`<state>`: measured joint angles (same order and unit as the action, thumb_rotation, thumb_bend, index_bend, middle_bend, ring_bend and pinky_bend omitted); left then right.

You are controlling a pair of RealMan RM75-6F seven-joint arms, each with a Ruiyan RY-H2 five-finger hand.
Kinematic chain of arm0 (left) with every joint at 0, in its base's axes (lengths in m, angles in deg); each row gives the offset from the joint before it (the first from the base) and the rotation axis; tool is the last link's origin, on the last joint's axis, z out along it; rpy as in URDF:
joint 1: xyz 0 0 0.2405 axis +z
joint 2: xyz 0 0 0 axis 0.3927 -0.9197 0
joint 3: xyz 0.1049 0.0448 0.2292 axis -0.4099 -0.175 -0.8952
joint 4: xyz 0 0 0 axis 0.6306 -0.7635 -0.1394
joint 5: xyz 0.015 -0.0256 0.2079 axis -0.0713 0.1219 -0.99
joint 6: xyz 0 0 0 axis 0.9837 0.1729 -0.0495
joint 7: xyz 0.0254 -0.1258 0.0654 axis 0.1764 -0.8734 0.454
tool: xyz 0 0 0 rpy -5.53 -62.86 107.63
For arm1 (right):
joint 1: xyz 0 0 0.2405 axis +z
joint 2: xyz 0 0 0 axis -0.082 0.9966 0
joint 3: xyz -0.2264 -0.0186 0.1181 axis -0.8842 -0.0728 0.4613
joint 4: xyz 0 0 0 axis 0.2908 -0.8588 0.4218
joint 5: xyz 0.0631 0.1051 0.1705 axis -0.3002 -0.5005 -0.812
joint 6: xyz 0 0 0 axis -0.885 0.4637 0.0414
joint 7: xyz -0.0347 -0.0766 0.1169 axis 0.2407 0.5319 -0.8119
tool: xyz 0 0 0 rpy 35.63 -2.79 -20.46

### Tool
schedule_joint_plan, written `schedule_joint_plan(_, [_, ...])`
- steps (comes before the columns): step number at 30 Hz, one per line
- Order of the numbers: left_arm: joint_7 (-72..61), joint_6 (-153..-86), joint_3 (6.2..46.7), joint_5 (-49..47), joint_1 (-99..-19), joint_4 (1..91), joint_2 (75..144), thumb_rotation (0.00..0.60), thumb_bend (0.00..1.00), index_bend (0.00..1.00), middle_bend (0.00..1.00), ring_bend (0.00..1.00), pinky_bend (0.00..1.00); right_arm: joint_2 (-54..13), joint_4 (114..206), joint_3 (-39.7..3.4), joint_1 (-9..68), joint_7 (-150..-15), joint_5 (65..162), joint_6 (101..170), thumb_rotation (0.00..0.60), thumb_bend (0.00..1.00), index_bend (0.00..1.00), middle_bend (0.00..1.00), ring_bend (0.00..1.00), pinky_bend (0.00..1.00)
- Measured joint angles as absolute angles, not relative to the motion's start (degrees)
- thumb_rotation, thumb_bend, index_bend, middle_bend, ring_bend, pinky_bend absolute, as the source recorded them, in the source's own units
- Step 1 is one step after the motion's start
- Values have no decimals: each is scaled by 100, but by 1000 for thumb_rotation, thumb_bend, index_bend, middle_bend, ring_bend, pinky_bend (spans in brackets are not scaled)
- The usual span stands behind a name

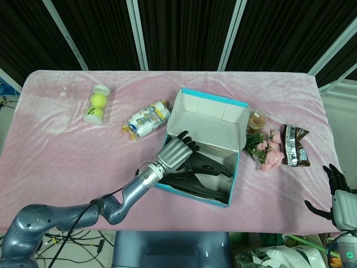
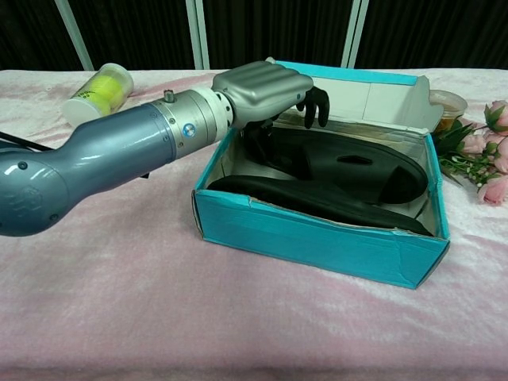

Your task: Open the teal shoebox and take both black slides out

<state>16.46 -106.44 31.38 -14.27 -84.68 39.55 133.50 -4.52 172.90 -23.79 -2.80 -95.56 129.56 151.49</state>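
Observation:
The teal shoebox (image 1: 187, 192) (image 2: 317, 238) stands open at the table's middle, its lid (image 1: 209, 120) tipped up at the back. Two black slides lie inside: one at the back (image 2: 349, 167) (image 1: 211, 164), one along the front wall (image 2: 309, 198) (image 1: 195, 184). My left hand (image 1: 175, 151) (image 2: 266, 87) hovers over the box's left end with fingers spread and curved down above the back slide's end; the thumb dips inside the box. I see no grip on the slide. My right hand (image 1: 340, 198) hangs open off the table's near right corner.
A tube of tennis balls (image 1: 96, 104) (image 2: 99, 91) and a snack pack (image 1: 146, 119) lie left of the box. To the right are a small cup (image 1: 256, 121) (image 2: 447, 101), pink flowers (image 1: 268, 151) (image 2: 484, 159) and a dark wrapper (image 1: 294, 146).

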Motion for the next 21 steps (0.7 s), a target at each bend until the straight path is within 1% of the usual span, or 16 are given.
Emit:
schedule_joint_plan(4, [1832, -10768, 3109, -1411, -8456, 3885, 13515, 600, 305, 299, 356, 263, 193, -436, 17273, -2369, -298, -9605, 12953, 15165, 600, 98, 0, 0, 17, 210])
schedule_joint_plan(8, [1948, -10925, 3050, -1451, -8401, 3817, 13626, 600, 353, 312, 377, 278, 202, -436, 17250, -2370, -309, -9637, 12960, 15170, 600, 99, 0, 0, 17, 211])
schedule_joint_plan(19, [2155, -11289, 2802, -1768, -8256, 3232, 13995, 600, 369, 302, 387, 279, 209, -453, 17203, -2374, -338, -9702, 12961, 15171, 600, 98, 0, 0, 17, 210])
schedule_joint_plan(21, [2167, -11334, 2790, -1814, -8249, 3115, 14061, 600, 378, 318, 413, 299, 214, -450, 17204, -2374, -342, -9708, 12964, 15173, 600, 98, 0, 0, 17, 211])
